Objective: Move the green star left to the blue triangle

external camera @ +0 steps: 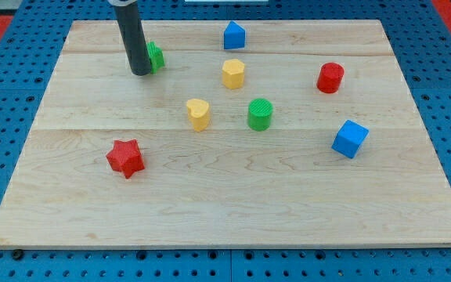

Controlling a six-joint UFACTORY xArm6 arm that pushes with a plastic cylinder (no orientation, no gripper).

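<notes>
1. The rod ends in my tip (140,73), which is set down at the far left of the wooden board (225,211). No fingers exist on this rig, so no spread or pinch can be reported; only a plain dark rod is seen.

2. The green star (156,56) is found touching, or just beside, the tip on the tip's right. Most of it is hidden behind the rod, so its shape can be made out only in part.

3. The blue triangle (234,35) is seen at the far edge, near the middle of the board and to the right of the green star. The two are apart, with bare wood between them.

4. Other blocks are left untouched: a yellow block (233,73) just nearer than the blue triangle, a yellow heart-like block (198,113) and a green cylinder (260,114) near the centre, a red cylinder (330,77) and a blue cube (350,139) on the right, and a red star (125,158) at the near left.

5. Progress is judged as partial. The star already lies on the left side of the triangle, but it is not yet close to it.

6. What is left, it is judged, is a push rightward and slightly toward the far edge. The tip appears well placed for this, since it stands on the star's left. The path looks free of other blocks, though a sideways slip off the rounded rod could be risked.
</notes>
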